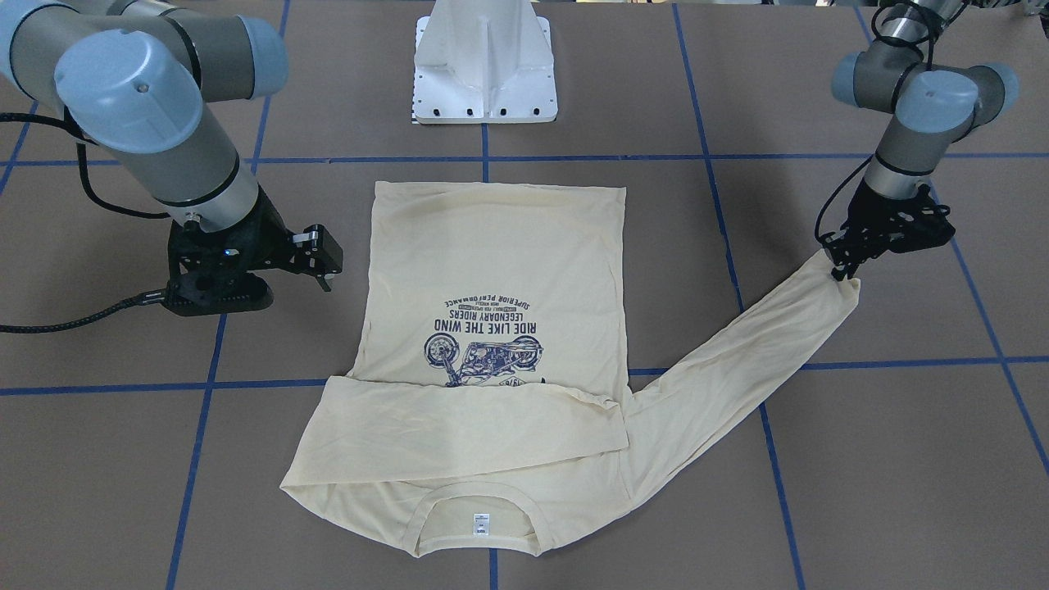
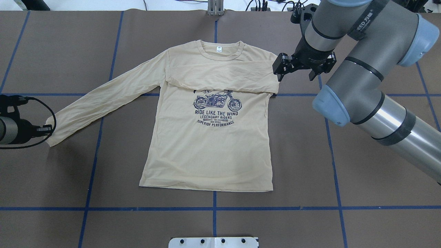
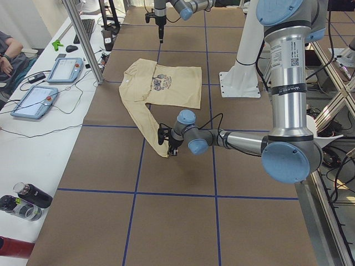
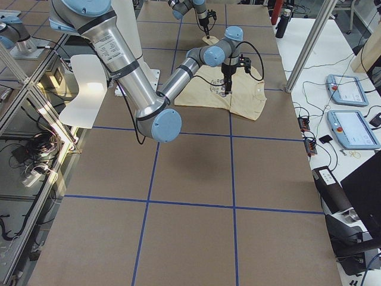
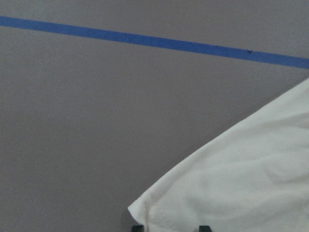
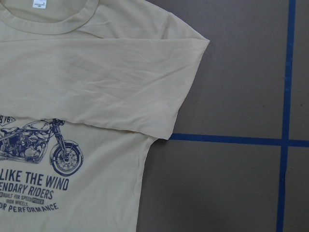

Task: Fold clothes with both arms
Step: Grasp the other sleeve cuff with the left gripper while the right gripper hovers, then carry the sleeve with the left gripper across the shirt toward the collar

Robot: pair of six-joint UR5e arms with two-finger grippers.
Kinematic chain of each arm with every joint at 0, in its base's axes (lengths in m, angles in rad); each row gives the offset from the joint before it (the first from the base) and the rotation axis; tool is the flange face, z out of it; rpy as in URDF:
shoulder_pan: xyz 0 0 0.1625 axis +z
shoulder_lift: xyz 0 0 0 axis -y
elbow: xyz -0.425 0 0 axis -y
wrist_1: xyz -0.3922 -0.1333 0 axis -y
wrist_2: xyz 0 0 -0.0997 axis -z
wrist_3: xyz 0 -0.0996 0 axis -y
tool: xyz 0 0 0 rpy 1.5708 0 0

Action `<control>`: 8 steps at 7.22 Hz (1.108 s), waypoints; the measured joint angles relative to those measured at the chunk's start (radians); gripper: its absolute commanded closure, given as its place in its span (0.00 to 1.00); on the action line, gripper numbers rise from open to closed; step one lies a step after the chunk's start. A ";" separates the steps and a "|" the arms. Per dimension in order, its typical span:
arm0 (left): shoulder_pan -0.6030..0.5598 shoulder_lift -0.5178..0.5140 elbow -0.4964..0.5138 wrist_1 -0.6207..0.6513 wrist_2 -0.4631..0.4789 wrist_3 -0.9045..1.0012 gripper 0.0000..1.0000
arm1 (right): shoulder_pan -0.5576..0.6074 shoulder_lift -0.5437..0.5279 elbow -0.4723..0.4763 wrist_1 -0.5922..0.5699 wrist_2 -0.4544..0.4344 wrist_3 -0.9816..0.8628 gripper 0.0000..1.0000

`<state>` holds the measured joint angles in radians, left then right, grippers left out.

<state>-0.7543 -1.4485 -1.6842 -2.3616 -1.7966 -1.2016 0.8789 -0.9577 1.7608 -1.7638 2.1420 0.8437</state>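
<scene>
place: robotics lab | rig: left arm (image 3: 285, 83) and right arm (image 4: 119, 59) by a white pedestal base (image 1: 485, 65) | brown surface (image 2: 103, 172) gridded with blue tape (image 2: 275, 208) | white side surface (image 3: 22, 155) carrying two teach pendants (image 3: 33, 102) | aluminium posts (image 3: 83, 41) framing the cell

A cream-yellow long-sleeved T-shirt (image 2: 206, 155) lies flat on the brown worktop (image 2: 344, 179), which is crossed by blue tape lines (image 2: 213, 208). Its navy motorcycle print (image 2: 217, 110) faces up, and the collar, with a small white neck label (image 2: 219, 49), points away from the robot. The folded sleeve (image 2: 220, 77) lies across the chest and covers the print's top edge. The outstretched sleeve (image 2: 106, 96) runs to the robot's left, its cuff touching the left end effector (image 2: 46, 129). The right end effector (image 2: 298, 70), fingers spread, hovers well above the table beside the shirt.
</scene>
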 measured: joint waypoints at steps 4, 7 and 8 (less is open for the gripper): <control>-0.037 0.001 -0.108 0.016 -0.135 -0.005 1.00 | 0.001 -0.052 0.046 0.001 0.007 0.000 0.01; -0.235 -0.110 -0.136 0.081 -0.410 -0.005 1.00 | 0.004 -0.070 0.061 0.000 0.021 0.002 0.01; -0.300 -0.167 -0.136 0.122 -0.498 -0.007 1.00 | 0.008 -0.078 0.072 0.000 0.026 0.001 0.01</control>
<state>-1.0547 -1.6158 -1.8205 -2.2398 -2.2949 -1.2088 0.8869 -1.0358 1.8325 -1.7642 2.1681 0.8450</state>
